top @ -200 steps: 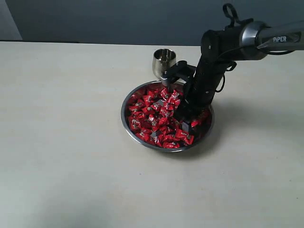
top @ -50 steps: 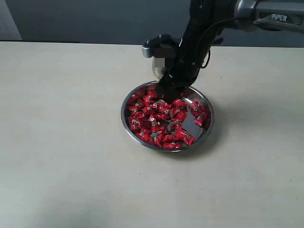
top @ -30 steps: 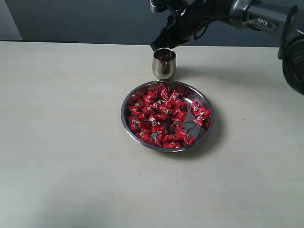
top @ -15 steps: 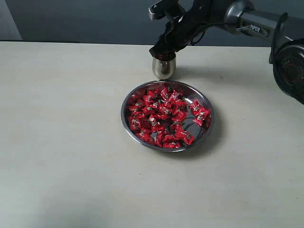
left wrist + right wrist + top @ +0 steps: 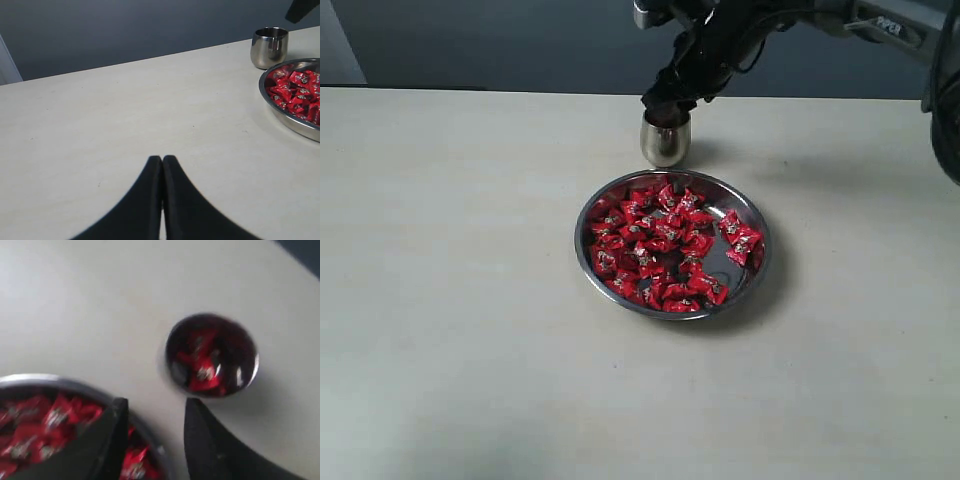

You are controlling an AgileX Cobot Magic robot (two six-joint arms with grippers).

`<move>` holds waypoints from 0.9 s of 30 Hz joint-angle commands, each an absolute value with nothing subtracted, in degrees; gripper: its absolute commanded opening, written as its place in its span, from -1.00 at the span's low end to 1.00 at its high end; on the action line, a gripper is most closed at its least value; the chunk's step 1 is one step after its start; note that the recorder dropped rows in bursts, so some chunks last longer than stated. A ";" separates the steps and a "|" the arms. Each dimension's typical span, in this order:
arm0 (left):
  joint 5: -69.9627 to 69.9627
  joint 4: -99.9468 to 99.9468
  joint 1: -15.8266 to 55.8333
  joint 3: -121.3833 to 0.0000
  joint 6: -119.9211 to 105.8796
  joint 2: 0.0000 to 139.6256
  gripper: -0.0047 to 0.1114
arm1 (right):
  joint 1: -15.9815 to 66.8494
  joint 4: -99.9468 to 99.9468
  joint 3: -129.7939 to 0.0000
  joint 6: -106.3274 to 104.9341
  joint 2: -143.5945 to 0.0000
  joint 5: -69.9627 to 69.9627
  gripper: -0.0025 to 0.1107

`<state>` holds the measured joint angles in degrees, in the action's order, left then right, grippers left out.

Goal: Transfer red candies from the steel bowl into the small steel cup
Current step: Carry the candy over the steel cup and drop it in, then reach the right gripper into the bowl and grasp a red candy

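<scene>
The steel bowl [image 5: 583,236] sits mid-table, holding many red candies [image 5: 658,245]. Just behind it stands the small steel cup [image 5: 665,142]. My right gripper [image 5: 662,102] hovers directly above the cup's mouth. In the right wrist view the right gripper [image 5: 156,403] is open with nothing between its fingers. Below it are the cup [image 5: 168,360], with a few red candies [image 5: 202,367] inside, and the bowl's rim [image 5: 75,382]. My left gripper [image 5: 162,159] is shut and empty, well above bare table, well away from the cup [image 5: 269,47] and the bowl [image 5: 292,126].
The pale table [image 5: 460,300] stretches wide to the left and front of the bowl. A dark wall runs behind the table's far edge. The right arm [image 5: 790,15] reaches in from the upper right.
The right gripper rose out of the bowl and swung over the cup, dipped toward it, then lifted slightly. The bowl holds fewer candies than at first. Red candies show inside the cup.
</scene>
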<state>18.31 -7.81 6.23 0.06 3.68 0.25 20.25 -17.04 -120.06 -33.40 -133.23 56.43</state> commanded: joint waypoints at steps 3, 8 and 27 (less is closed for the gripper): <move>17.77 -7.75 6.40 0.00 3.91 0.00 -0.91 | 19.99 -17.28 -118.26 -31.98 -132.64 69.96 -0.29; 17.77 -7.75 6.40 0.00 3.91 0.00 -0.91 | 20.10 -17.37 -109.41 -30.95 -132.88 69.96 -0.16; 17.77 -7.75 6.40 0.00 3.91 0.00 -0.91 | 22.21 -18.46 -104.22 -31.48 -136.56 69.96 -0.17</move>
